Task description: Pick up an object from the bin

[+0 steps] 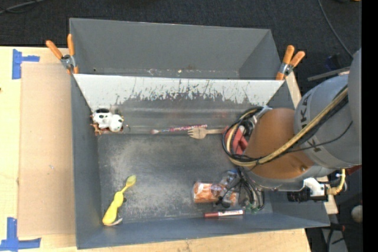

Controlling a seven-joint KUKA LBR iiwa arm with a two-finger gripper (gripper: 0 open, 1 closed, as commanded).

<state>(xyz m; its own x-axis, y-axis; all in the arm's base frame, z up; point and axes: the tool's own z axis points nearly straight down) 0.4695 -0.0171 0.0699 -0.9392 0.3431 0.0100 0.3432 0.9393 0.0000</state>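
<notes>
My gripper is low in the bin's front right corner, under the arm's orange cover. It is right against the right end of a small orange and white crinkled packet that lies on the floor. Just in front of it a thin red pen lies along the front wall. Whether the packet is gripped is hidden by the gripper's dark body.
A wooden fork and a thin pink patterned stick lie along the back slope. A small white and black toy animal sits in the back left corner. A yellow toothbrush-like thing lies front left. The arm and cables fill the right side.
</notes>
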